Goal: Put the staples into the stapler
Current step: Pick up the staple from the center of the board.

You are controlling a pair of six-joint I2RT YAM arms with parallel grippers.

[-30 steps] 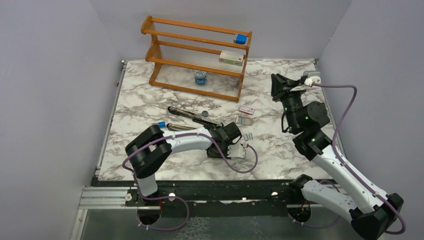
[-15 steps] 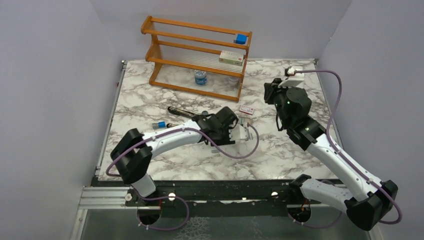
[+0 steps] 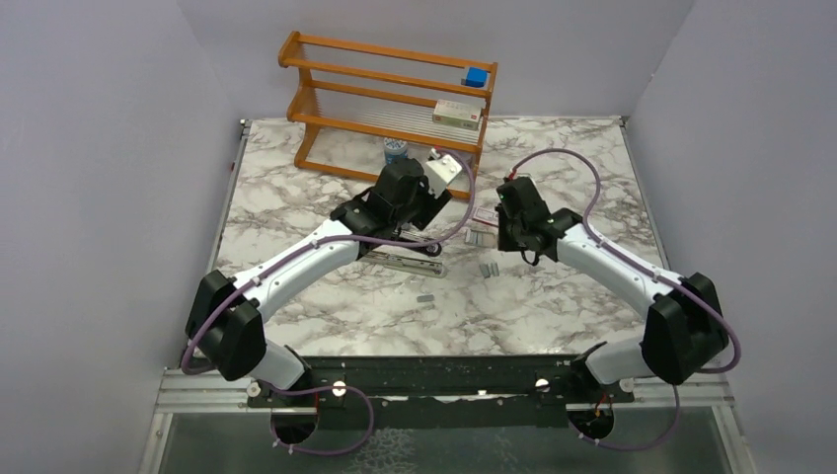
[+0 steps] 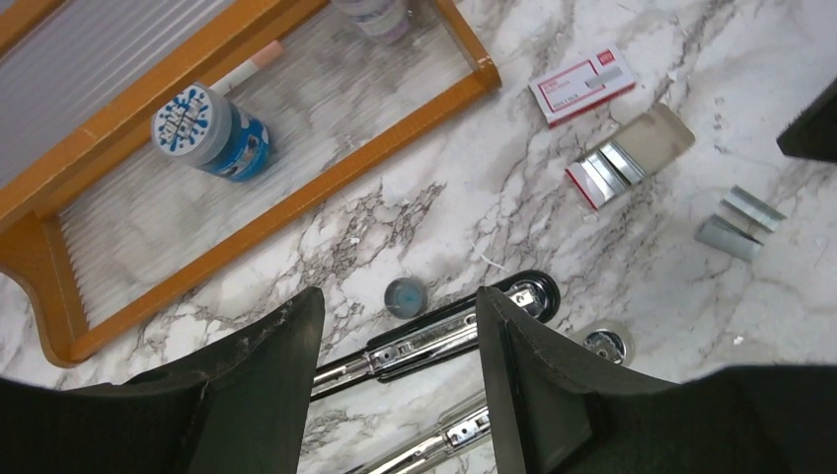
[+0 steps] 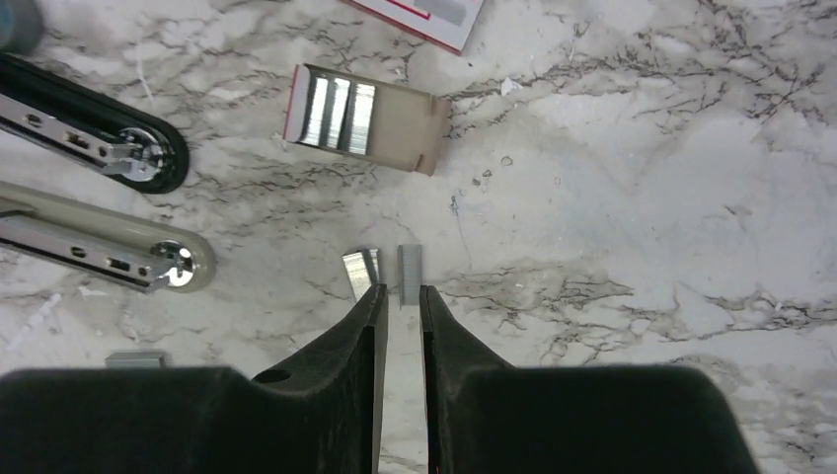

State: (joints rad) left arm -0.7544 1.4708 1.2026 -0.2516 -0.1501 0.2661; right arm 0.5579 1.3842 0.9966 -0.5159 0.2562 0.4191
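Note:
The stapler [image 3: 405,260] lies opened out mid-table as two long bars. In the left wrist view the black bar with the silver channel [image 4: 444,334] runs under my left gripper [image 4: 397,296], which is open, empty and above it. The right wrist view shows both bar ends [image 5: 99,138]. Two short staple strips [image 5: 385,272] lie side by side just ahead of my right gripper [image 5: 402,293], whose jaws stand a narrow gap apart with nothing between them. The strips also show in the top view [image 3: 487,267]. Another strip [image 3: 426,297] lies nearer the front.
An open box tray of staples [image 5: 360,117] and a red-and-white box [image 5: 419,15] lie beyond the strips. A small blue cap [image 4: 405,296] sits by the stapler. The wooden rack [image 3: 395,109] at the back holds a blue bottle [image 4: 212,128].
My left arm has swung from the front middle back over the stapler towards the rack. My right arm has come down from the right side to the staple strips.

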